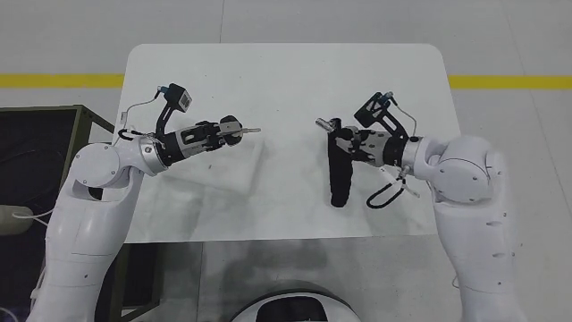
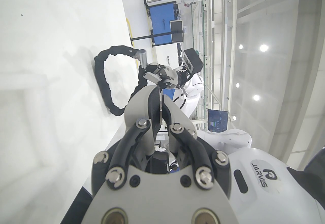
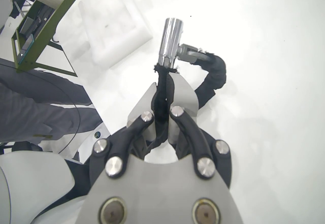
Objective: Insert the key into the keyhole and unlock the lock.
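Our left gripper (image 1: 231,131) clamps the key (image 1: 250,131), its shaft aimed at the lock (image 1: 325,125) (right gripper (image 1: 345,140) clamped on it), well apart.

What I cannot read from here

The key (image 2: 160,108) shows me just its thin edge, its head buried inside the closed left gripper (image 2: 159,95). In the top view its teeth are too small to tell. I cannot make out a keyhole on the lock cylinder (image 3: 170,42). The black cable (image 3: 215,75) is partly covered where the right gripper (image 3: 165,80) clamps it.
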